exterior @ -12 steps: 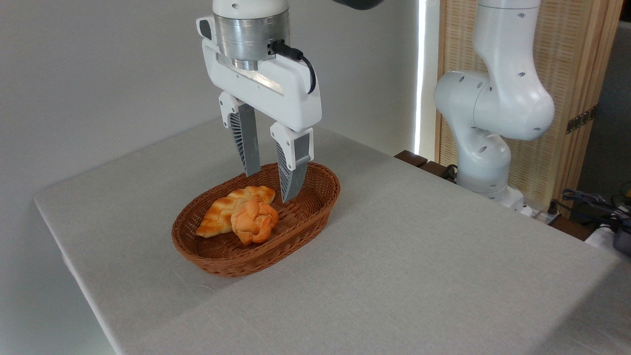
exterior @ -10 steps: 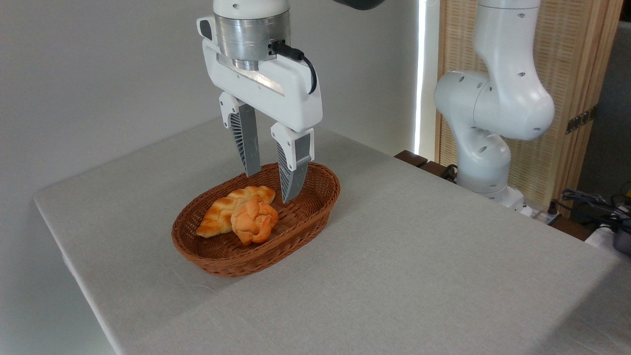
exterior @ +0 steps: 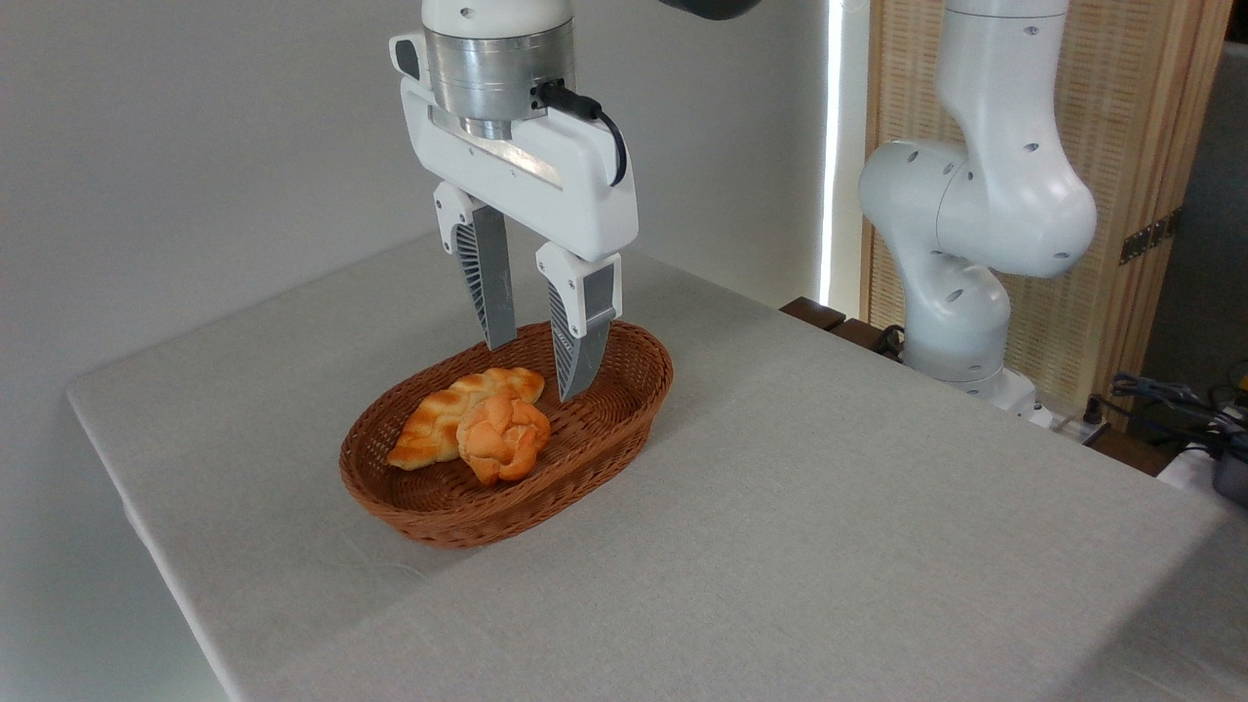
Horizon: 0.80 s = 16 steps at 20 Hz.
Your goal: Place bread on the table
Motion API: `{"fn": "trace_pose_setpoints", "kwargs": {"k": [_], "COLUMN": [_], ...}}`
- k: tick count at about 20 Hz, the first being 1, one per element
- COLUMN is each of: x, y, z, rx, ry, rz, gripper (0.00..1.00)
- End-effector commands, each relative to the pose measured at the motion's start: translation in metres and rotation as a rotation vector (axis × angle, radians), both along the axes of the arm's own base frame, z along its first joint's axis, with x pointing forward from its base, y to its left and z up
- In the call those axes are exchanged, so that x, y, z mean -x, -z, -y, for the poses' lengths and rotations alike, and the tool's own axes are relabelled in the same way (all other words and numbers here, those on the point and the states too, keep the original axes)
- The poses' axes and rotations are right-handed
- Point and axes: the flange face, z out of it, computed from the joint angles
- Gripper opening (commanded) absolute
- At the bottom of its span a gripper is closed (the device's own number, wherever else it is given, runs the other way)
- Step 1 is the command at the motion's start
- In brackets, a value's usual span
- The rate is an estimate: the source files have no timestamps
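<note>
The bread (exterior: 503,438), a small deep-orange knotted bun, lies inside the brown wicker basket (exterior: 624,414) near its middle. It leans against a longer, paler braided loaf (exterior: 450,409). My gripper (exterior: 534,371) hangs open above the basket's far half, its grey fingers (exterior: 583,346) pointing down, with nothing between them. The fingertips are above and behind the bun, apart from it. The light grey cloth table (exterior: 829,526) carries the basket.
The arm's white base (exterior: 960,292) rises at the back right of the table. Cables and dark gear (exterior: 1185,409) lie past the right edge. A wall stands behind, and a wooden slatted screen (exterior: 1141,146) at the right.
The gripper has not moved. The bun, loaf and basket have not moved.
</note>
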Motion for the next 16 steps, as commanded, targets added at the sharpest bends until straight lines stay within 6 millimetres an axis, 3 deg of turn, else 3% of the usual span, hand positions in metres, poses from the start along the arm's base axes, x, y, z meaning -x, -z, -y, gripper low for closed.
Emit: {"fn": "trace_pose_setpoints", "kwargs": {"k": [1, 16], "x": [0.001, 0.0042], "y": [-0.0052, -0.0037], "z": [0.0005, 0.0034], "rx": [0.014, 0.014], "ry": [-0.014, -0.004], "rz": [-0.014, -0.039], "gripper": [1.0, 1.0]}}
